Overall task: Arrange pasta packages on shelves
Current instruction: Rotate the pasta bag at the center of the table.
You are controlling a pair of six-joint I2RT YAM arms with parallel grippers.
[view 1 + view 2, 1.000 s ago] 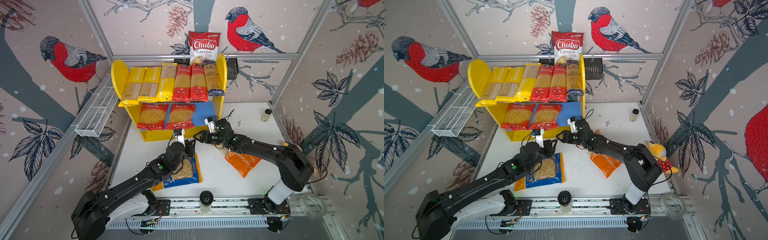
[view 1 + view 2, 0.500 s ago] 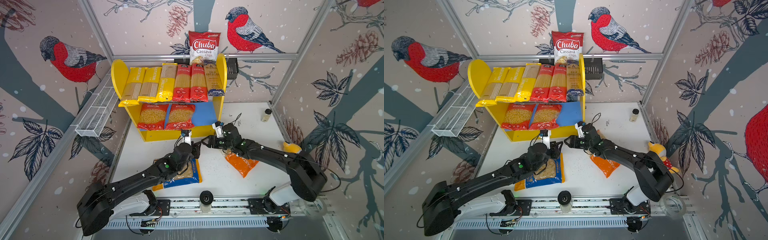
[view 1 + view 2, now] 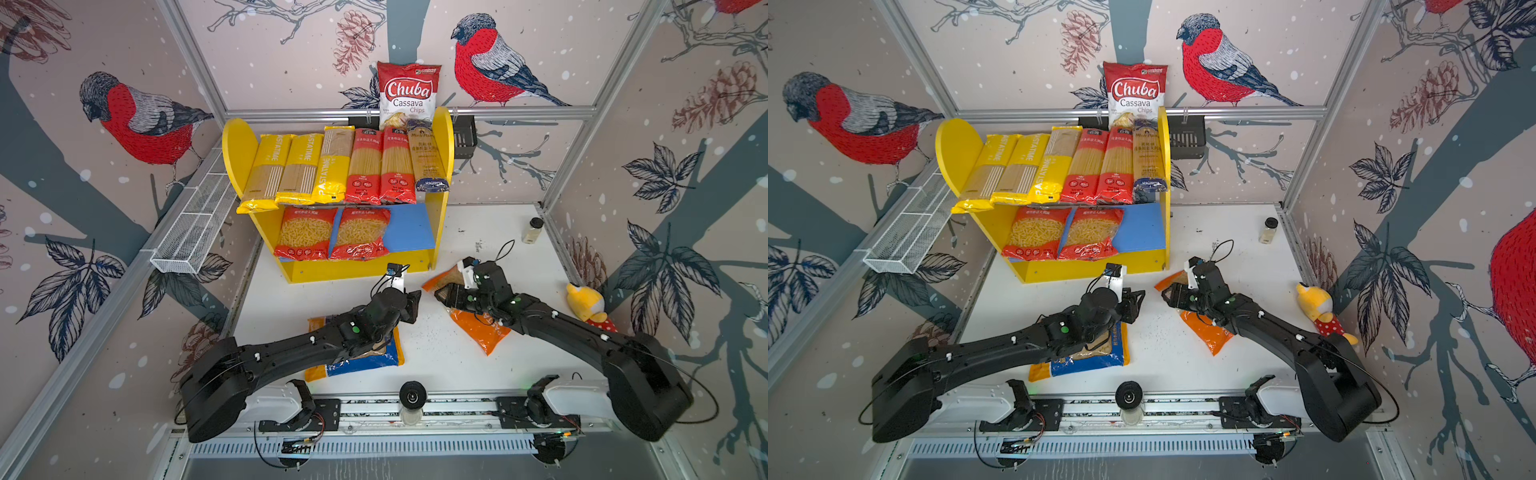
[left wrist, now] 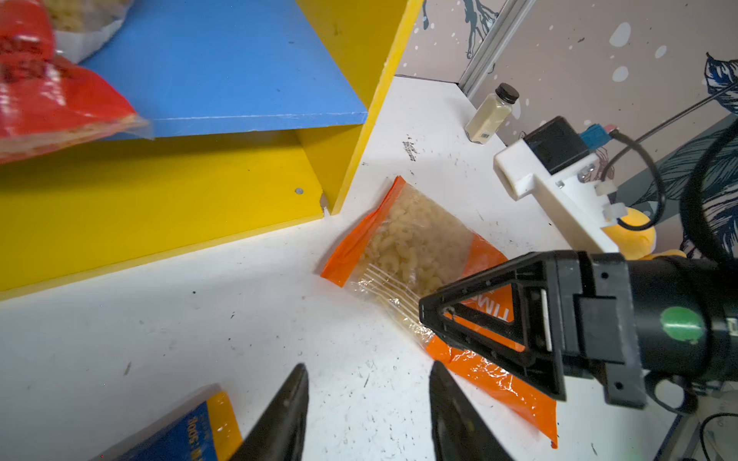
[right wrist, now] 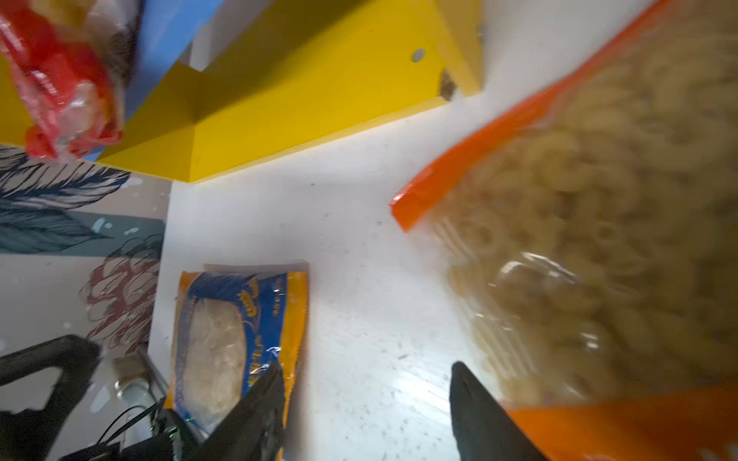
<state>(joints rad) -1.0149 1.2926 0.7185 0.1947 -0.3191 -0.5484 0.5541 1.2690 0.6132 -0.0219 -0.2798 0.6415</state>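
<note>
Now that the left arm (image 3: 291, 353) and the right arm (image 3: 561, 328) are drawn back across the counter (image 3: 436, 365) from the shelves (image 3: 232, 145), where both were reaching a second ago, a fresh pick is judged under way. Six long packs are counted on the upper board: three yellow packs (image 3: 300, 166), two red packs (image 3: 365, 170), one tan pack (image 3: 428, 162). Two red bags (image 3: 305, 237) are laid on the blue lower board (image 3: 409, 228), its right part bare. Two remain on the counter: the orange bag (image 4: 415, 239) near the shelves' foot and the blue-yellow bag (image 3: 361, 359) beneath the left arm. The right tool (image 5: 365, 365) is held spread and empty, low over the orange bag. The left tool (image 4: 367, 367) is likewise released.
</note>
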